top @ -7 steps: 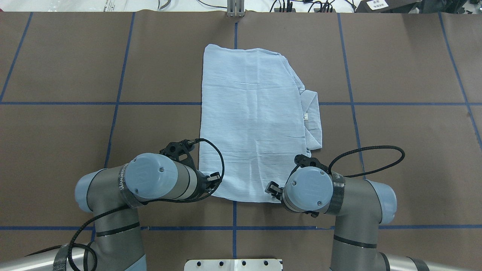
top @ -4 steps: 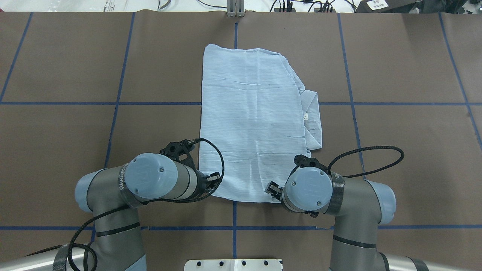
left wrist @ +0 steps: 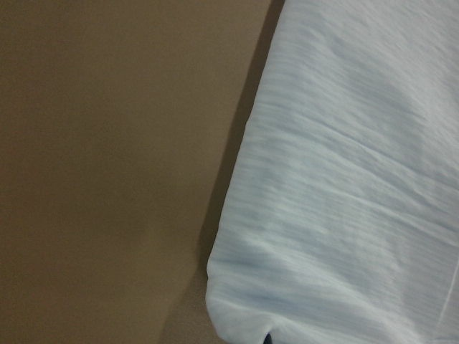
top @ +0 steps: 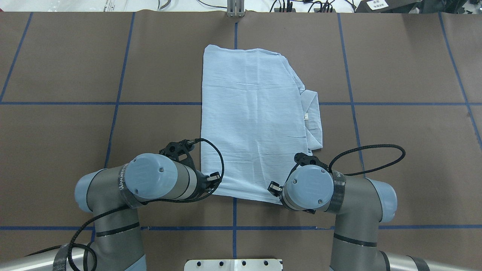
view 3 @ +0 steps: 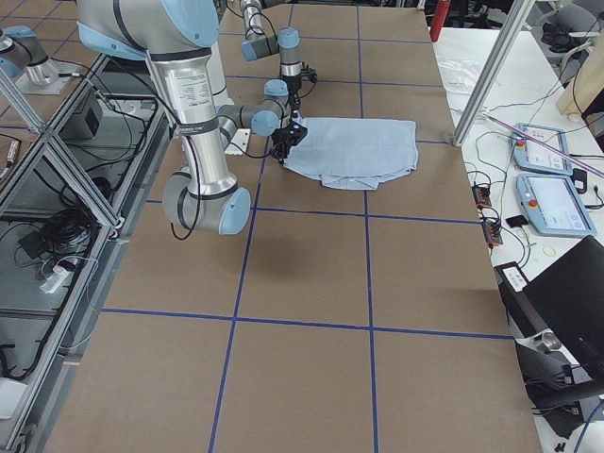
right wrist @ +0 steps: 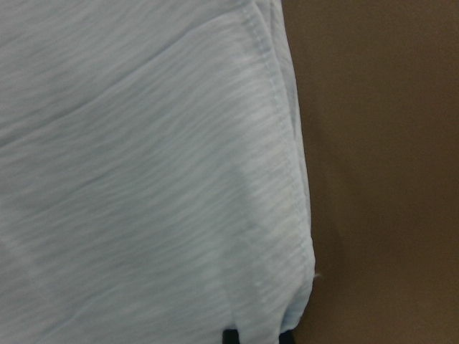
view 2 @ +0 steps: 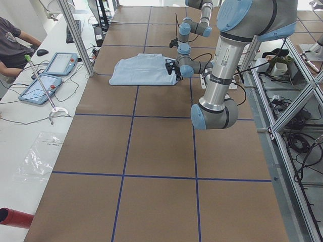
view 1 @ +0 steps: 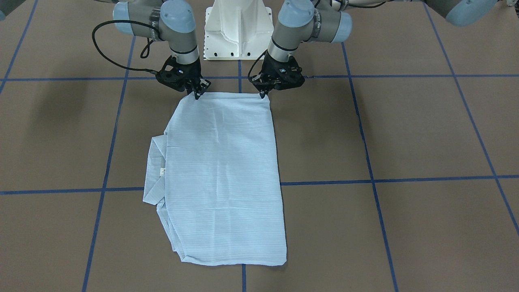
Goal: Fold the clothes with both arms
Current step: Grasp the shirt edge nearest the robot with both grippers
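1. Plain brown counter with a blue tape grid, nothing fancy. The pale-blue shirt sits mid-counter, folded into one long strip, with the collar poking out on the robot's right side.
2. The long axis runs straight away from the robot, so the short near hem is the end closest to it.
3. The left hand is on the near-left corner and the right hand on the near-right corner, about equally close. The left looks pinched tight on the cloth, the right is still closing, and the wrist cams show fabric bunched right at the fingertips.
4. My guess for the next move: carry that near hem forward over the strip toward the far end, keeping both hands level so it doesn't skew.
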{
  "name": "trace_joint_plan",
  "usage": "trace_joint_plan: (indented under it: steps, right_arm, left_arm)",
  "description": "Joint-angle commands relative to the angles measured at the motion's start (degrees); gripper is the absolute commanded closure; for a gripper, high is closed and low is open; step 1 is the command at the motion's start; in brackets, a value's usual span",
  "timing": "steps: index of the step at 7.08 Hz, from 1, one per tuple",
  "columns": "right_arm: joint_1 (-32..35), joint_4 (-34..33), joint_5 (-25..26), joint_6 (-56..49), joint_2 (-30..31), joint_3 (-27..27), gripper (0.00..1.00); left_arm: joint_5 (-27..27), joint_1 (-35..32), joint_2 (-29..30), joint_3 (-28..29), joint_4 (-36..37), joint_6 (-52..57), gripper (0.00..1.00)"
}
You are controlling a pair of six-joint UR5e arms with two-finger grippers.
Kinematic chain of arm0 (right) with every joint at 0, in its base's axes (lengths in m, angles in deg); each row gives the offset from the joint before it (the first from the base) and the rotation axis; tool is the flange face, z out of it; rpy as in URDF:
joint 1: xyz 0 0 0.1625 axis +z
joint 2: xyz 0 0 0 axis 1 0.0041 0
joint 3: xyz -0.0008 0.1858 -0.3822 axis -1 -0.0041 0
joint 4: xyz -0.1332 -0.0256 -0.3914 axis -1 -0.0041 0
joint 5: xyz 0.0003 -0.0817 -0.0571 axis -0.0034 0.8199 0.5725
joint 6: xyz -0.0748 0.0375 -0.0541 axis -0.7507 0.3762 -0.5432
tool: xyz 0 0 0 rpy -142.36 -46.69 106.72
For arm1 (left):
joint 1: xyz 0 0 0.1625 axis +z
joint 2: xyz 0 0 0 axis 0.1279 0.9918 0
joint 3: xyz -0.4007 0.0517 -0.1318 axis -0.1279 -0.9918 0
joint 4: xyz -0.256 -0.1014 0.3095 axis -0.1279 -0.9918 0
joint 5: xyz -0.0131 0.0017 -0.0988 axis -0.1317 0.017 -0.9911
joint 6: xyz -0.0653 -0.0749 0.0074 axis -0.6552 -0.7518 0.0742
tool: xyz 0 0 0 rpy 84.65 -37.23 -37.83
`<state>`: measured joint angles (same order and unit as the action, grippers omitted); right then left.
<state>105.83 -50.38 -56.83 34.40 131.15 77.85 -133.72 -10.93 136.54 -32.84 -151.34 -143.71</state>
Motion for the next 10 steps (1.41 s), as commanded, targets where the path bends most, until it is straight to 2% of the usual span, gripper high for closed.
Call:
trace_joint_plan:
  steps: [1, 3, 5, 8, 9, 10]
  right_arm:
    - [0.8, 0.1, -0.2, 0.1, -1.5, 0.2, 1.00]
    - [1.4, 0.2, -0.6, 0.0, -1.9, 0.3, 1.00]
    - [1.8, 0.1, -0.6, 1.0, -1.8, 3.3, 1.00]
    - [1.9, 0.1, -4.0, 1.2, -0.9, 9.1, 1.00]
    - [1.9, 0.1, -6.9, 1.2, -0.4, 11.4, 1.00]
    - [2.1, 0.1, -12.5, 1.2, 0.7, 14.6, 1.00]
  left_arm:
    - [0.0, 0.0, 0.0, 0.0, 0.0, 0.0, 1.00]
    - [0.0, -0.1, 0.1, -0.1, 0.0, 0.0, 1.00]
    - [-0.2, -0.7, -0.7, -4.3, 0.5, 0.1, 1.00]
    - [-0.3, 0.2, -0.7, -11.7, 9.1, -0.1, 1.00]
    - [-0.3, 1.3, -0.7, -12.6, 9.6, -0.3, 1.00]
    - [-0.4, 2.2, -0.8, -15.3, 12.4, -0.5, 1.00]
